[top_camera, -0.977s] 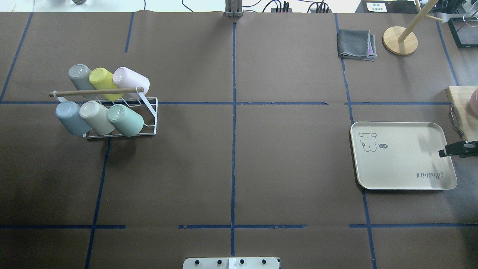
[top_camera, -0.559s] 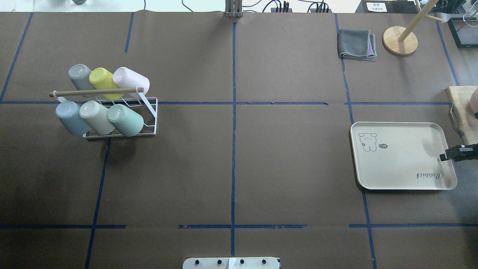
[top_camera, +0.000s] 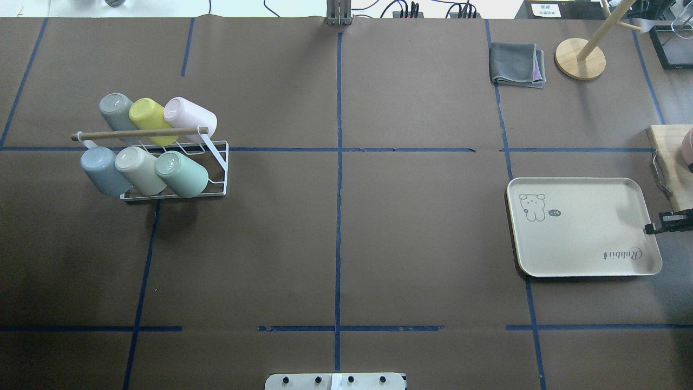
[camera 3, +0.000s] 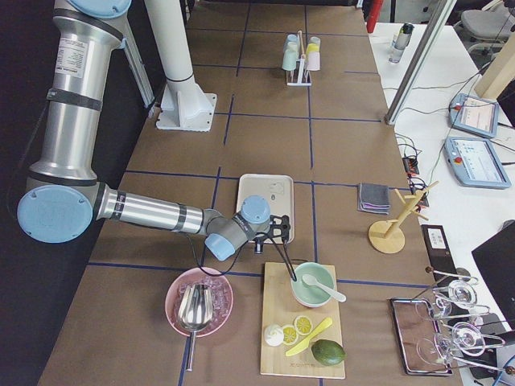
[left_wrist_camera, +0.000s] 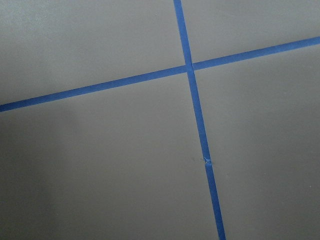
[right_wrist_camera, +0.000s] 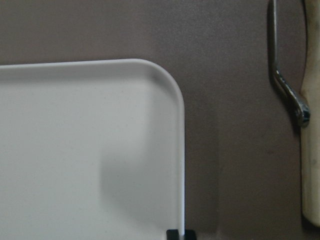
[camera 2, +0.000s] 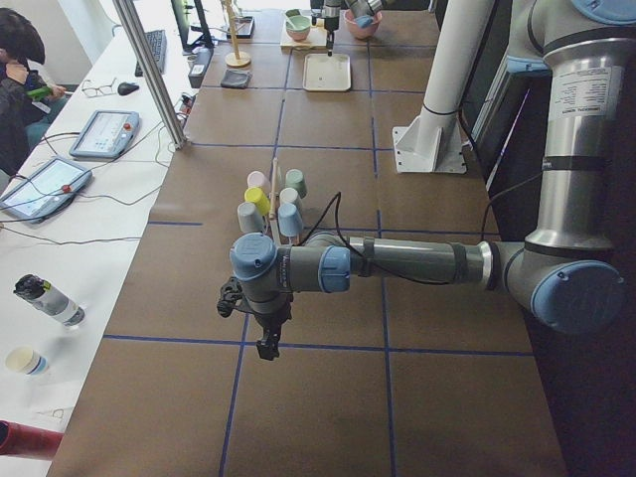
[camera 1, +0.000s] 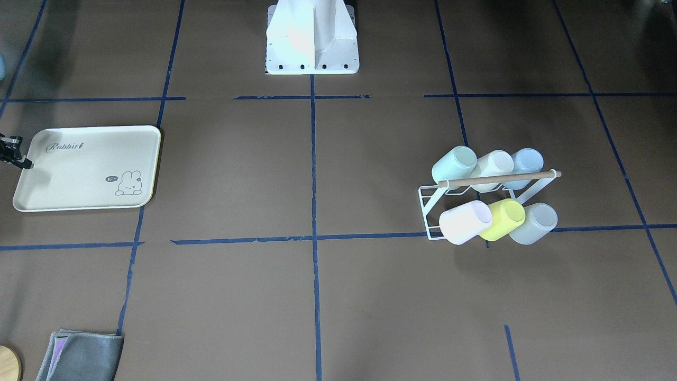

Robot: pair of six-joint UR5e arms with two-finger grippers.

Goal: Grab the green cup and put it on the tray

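Observation:
The green cup (top_camera: 181, 174) lies on its side at the right end of the lower row of a white wire rack (top_camera: 215, 154), far left on the table; it also shows in the front view (camera 1: 454, 164). The cream tray (top_camera: 584, 238) with "Rabbit" lettering lies at the right and holds nothing. My right gripper (top_camera: 648, 228) is at the tray's right rim; in the right wrist view its fingertips (right_wrist_camera: 173, 234) straddle the rim (right_wrist_camera: 181, 165) closely. My left gripper (camera 2: 266, 346) shows only in the exterior left view, low over bare table beyond the rack; I cannot tell whether it is open.
The rack also holds a lime cup (top_camera: 149, 116), a pale blue cup (top_camera: 103, 170) and others. A grey cloth (top_camera: 517, 64) and a wooden stand (top_camera: 580, 58) sit at the back right. A cutting board (top_camera: 671, 157) and a pink bowl (camera 3: 199, 304) lie right of the tray.
My right gripper has moved a little toward the robot and outward along the tray's right rim. The tray has shifted slightly. The cups have not moved.

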